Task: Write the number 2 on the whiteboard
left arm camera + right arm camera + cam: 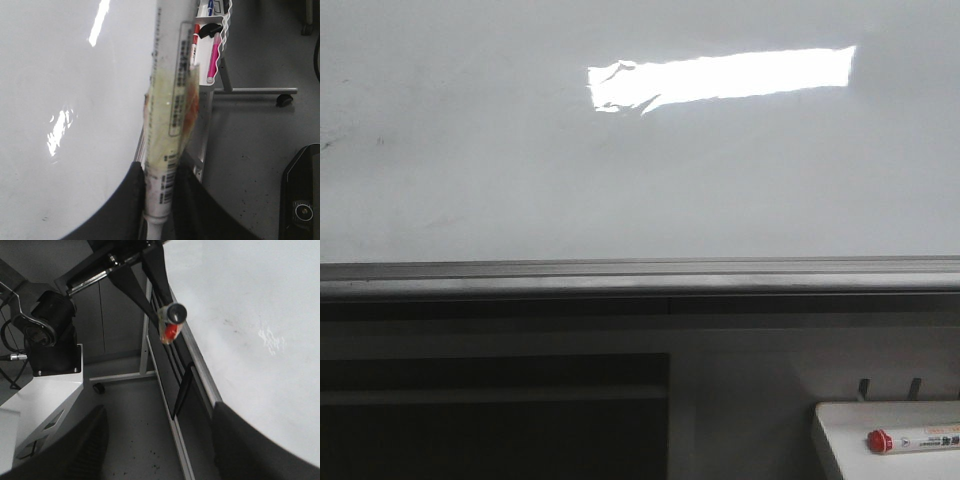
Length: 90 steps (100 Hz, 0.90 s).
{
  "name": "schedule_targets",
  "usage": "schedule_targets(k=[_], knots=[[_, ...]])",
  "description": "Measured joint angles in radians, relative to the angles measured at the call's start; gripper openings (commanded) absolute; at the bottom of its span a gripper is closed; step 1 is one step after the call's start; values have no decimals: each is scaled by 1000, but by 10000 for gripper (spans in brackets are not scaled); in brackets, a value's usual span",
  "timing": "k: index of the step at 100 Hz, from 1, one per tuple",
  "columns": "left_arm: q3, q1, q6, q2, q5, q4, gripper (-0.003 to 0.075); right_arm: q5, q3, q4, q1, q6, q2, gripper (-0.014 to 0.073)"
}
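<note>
The whiteboard (640, 170) fills the upper front view, glossy white with a bright glare and a grey bottom rail (620, 272). No drawn number 2 shows on it, only faint smudges at the far left. Neither gripper is in the front view. My left gripper (162, 169) is shut on a white marker (172, 100) with a yellowed label, lying along the board's (65, 75) lower edge. The right wrist view shows that marker (171, 322) near the rail; I cannot tell whether it touches the board (250, 315). My right gripper (160, 412) is open and empty over the floor.
A small white tray (840, 440) at the lower right holds a red-capped marker (915, 440). The left wrist view shows its wavy rim (227, 30) and a pink marker (214, 57). The board's stand legs, the grey floor and the robot's white base (45, 395) lie below.
</note>
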Motion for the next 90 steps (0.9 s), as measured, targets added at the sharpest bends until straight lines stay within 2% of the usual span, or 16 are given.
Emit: schedule_targets(k=[21,34,46,64,71,90], knots=[[0,0,20,0,2,6,-20,-297,-1,-6,178,-1,126,400],[0,0,25,0,2,8,-20,-424,-2,-4,221,-2,208,400],[0,0,26,0,4,8,-20,-474,-14,17,224,-2,264,399],[0,0,26,0,4,8,-20,-465,-53,64,225,-2,339,392],[0,0,26,0,4,8,-20,-448,-71,75,225,-3,363,347],[0,0,27,0,4,8,-20,-391,-95,106,225,-3,412,112]])
